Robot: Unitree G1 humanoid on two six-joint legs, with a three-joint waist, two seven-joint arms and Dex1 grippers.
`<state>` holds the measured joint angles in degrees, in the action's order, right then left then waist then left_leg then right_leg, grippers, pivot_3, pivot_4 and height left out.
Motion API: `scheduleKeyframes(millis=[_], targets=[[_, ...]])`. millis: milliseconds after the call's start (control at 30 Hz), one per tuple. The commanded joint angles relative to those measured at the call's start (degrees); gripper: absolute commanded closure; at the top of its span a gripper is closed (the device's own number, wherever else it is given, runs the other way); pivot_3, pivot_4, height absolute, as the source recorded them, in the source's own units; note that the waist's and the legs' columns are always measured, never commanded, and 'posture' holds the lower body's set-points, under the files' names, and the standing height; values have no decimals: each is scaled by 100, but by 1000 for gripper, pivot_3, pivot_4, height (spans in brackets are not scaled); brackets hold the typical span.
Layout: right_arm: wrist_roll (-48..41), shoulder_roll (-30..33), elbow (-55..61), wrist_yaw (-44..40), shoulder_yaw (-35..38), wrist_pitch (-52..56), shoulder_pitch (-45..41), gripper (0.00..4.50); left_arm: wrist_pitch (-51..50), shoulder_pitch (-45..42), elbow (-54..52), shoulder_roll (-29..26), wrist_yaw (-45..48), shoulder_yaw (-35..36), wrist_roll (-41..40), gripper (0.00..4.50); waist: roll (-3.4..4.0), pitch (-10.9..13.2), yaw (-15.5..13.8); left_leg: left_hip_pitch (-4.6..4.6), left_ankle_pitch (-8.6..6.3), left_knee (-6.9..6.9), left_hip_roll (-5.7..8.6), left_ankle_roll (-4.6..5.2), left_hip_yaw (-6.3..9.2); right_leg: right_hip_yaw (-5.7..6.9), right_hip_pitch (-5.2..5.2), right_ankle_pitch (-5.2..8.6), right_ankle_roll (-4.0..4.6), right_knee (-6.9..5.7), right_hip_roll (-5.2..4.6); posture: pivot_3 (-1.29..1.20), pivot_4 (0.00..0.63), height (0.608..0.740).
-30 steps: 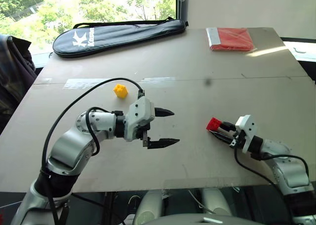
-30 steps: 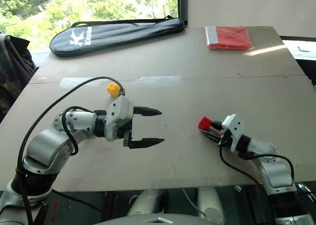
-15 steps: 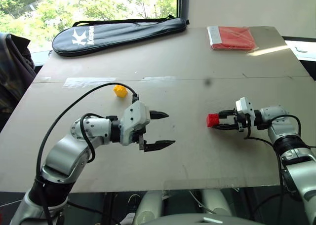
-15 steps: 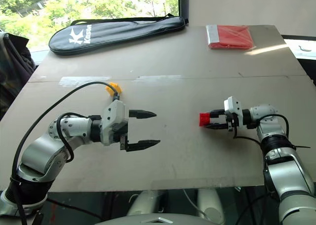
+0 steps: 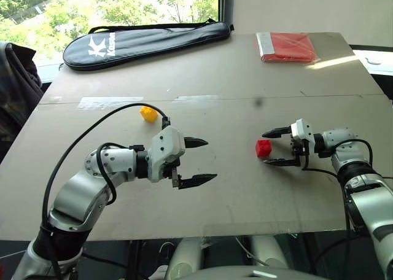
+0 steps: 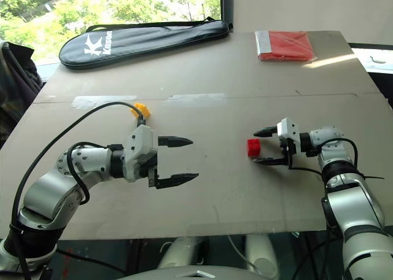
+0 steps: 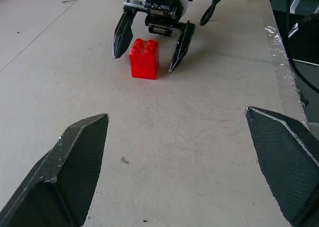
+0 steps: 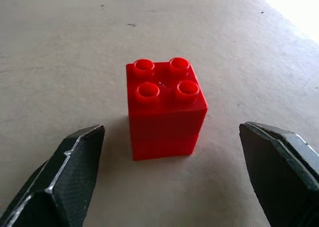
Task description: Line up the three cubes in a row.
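Observation:
The red cube (image 5: 263, 148) stands upright on the table (image 5: 245, 200), studs up, right of centre. My right gripper (image 5: 265, 148) is open around it, one finger on each side, with a gap to the cube on both sides; the right wrist view shows the red cube (image 8: 164, 107) just ahead of the black fingertips (image 8: 75, 152). The yellow cube (image 5: 148, 113) sits further left and back, behind my left arm. My left gripper (image 5: 211, 159) hovers open and empty, pointing toward the red cube (image 7: 144, 59) and the right gripper (image 7: 144, 61).
A black racket bag (image 5: 147, 40) lies along the far left edge. A flat red packet (image 5: 287, 46) rests at the far right. A strip of clear tape (image 5: 101, 102) is stuck near the yellow cube. Dark cloth (image 5: 15, 89) hangs beyond the table's left side.
My right arm carried the red cube forward, set it on the table, and its gripper opened, letting go of it. The left arm has stayed nearly still.

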<state>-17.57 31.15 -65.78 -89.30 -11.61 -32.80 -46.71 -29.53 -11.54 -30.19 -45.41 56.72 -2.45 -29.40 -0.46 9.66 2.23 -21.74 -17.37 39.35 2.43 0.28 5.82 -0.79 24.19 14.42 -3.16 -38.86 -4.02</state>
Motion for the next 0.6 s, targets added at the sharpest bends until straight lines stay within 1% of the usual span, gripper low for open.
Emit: scheduleKeyframes(millis=[33, 100, 200, 267, 333, 467, 567, 600], targets=[[49, 81, 52, -319, 239, -155, -91, 23, 109, -32, -61, 8, 27, 66, -22, 0, 0, 0, -1, 0, 0, 0, 0, 0, 0, 0, 0, 0, 0, 0, -1, 0, 150, 692], [-54, 206, 262, -320, 187, -130, -4, 23, 100, 80, -105, -4, -12, 133, -39, 0, 0, 0, 1, 0, 0, 0, 0, 0, 0, -1, 0, 0, 0, 0, -1, 0, 150, 692], [-835, 550, 1428, -320, 137, 510, 439, 23, 99, 590, -341, 71, -160, 537, -274, 0, 7, 2, 2, -2, -1, -1, 0, 0, -1, -4, 4, 0, 0, 0, -3, 0, 150, 692], [-1240, 756, 2193, -320, 140, 894, 778, 23, 182, 872, -469, 222, -255, 751, -441, 0, 8, 2, -12, -15, -1, -3, -1, 0, 1, -4, 17, 0, 0, 0, -7, 0, 150, 692], [-1537, 836, 2810, -320, 297, 1320, 1082, 23, 329, 999, -440, 525, -536, 943, -477, 0, 8, 2, -27, -21, -1, -1, -1, 1, 3, -5, 21, 0, 0, -1, -10, 0, 150, 692], [-1882, 774, 4048, -29, 725, 2156, 1693, 23, 867, 1474, -299, 941, -1187, 1301, 137, 0, 12, -1, -33, -16, 0, 4, -2, 0, 0, -11, 18, -3, 3, -6, -9, 0, 150, 692], [-1979, 737, 4773, 210, 939, 2546, 2091, 23, 1118, 2057, -481, 1413, -1898, 1516, 484, 0, 13, -1, -39, -15, -1, 2, -4, 1, -3, -15, 19, -3, 3, -3, -9, 0, 150, 692], [-1993, 720, 4923, 293, 1011, 2638, 2203, 23, 1272, 2348, -522, 1586, -2135, 1532, 725, 0, 12, -1, -44, -17, -1, 3, -4, 2, -2, -15, 19, -3, 3, -3, -10, 0, 150, 692]])
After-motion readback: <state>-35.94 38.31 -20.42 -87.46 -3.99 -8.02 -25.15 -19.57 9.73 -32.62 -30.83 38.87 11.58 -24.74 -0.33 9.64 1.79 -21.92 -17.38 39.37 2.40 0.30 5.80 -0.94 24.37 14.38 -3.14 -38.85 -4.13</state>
